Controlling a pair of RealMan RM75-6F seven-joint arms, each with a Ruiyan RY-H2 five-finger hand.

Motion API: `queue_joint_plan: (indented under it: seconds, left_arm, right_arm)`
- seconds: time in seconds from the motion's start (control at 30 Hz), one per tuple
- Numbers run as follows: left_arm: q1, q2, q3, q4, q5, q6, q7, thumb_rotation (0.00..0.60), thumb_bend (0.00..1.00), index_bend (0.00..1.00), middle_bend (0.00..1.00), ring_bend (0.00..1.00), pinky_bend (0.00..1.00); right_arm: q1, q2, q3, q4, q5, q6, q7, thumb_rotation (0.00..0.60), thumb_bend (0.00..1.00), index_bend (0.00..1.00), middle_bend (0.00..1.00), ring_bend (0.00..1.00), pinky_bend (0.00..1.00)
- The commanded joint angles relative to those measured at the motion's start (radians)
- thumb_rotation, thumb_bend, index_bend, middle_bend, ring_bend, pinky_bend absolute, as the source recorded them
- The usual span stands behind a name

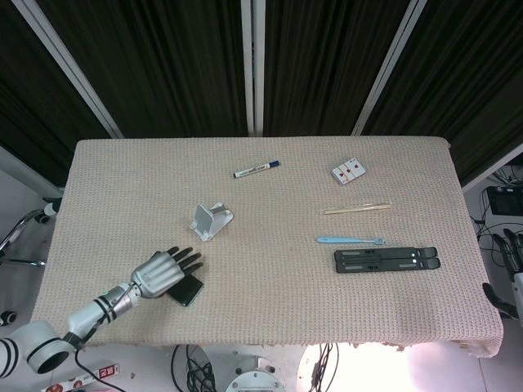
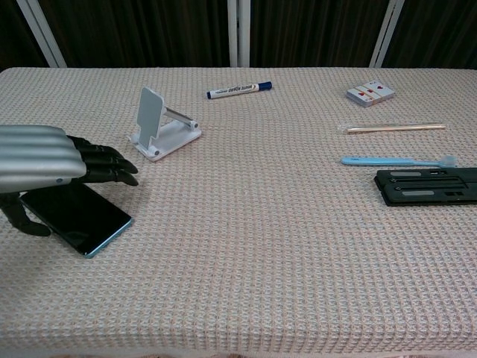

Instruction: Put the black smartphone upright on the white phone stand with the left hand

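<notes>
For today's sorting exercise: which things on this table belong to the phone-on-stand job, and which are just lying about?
Job: black smartphone, white phone stand, left hand.
Lying about: blue-capped marker, playing cards, wooden chopsticks, blue toothbrush, black folding stand.

Stand (image 2: 160, 125) sits left of centre on the table (image 2: 261, 246), marker (image 2: 239, 89) behind it. Phone (image 2: 78, 217) lies front-left under the left hand (image 2: 45, 165). Cards (image 2: 370, 94), stick (image 2: 395, 128), toothbrush (image 2: 399, 160) and folded bracket (image 2: 428, 186) line up back to front on the right.
</notes>
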Motion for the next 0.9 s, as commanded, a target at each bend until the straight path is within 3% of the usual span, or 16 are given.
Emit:
queue_joint_plan:
  seconds: [0.03, 0.9]
  left_arm:
    - [-0.001, 0.000, 0.004, -0.001, 0.001, 0.001, 0.001, 0.600, 0.15, 0.11, 0.03, 0.05, 0.22]
    - [0.001, -0.035, 0.029, 0.050, -0.004, 0.027, -0.013, 0.600, 0.15, 0.30, 0.03, 0.05, 0.22]
  right_arm:
    - [0.000, -0.001, 0.000, 0.000, 0.001, -0.002, -0.001, 0.600, 0.21, 0.00, 0.00, 0.00, 0.00]
    - [0.003, 0.005, -0.005, -0.013, 0.008, -0.021, -0.025, 0.600, 0.22, 0.00, 0.00, 0.00, 0.00]
